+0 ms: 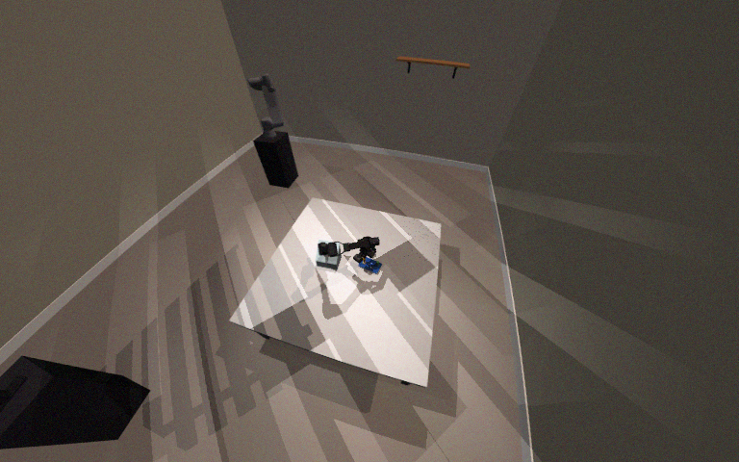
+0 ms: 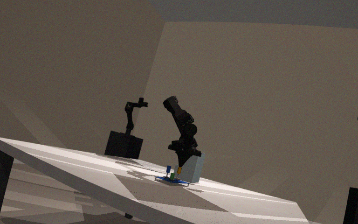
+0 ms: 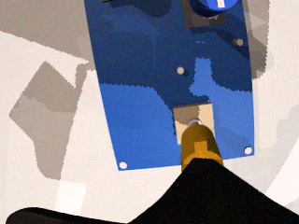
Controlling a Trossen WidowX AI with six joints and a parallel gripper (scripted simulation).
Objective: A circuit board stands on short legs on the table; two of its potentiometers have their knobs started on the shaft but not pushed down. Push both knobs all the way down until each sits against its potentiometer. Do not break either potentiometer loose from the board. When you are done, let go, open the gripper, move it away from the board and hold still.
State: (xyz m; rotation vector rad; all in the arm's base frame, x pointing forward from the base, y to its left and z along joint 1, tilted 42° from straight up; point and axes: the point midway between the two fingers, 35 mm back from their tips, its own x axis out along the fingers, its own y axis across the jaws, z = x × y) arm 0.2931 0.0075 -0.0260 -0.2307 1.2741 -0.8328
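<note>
- Your gripper (image 2: pixel 180 166) (image 3: pixel 201 168): fingers closed, nothing btwn; tips at top of yellow knob (image 2: pixel 179 170) (image 3: pixel 200 142).
- Yellow & blue knob (image 2: pixel 168 169) (image 3: pixel 215 4): both raised on shafts.
- Circuit board (image 1: pixel 370 266) (image 2: pixel 184 181) (image 3: pixel 135 121): on table (image 1: pixel 381 348) (image 2: pixel 253 202), near pale block (image 1: pixel 327 265) (image 2: pixel 198 169).
</note>
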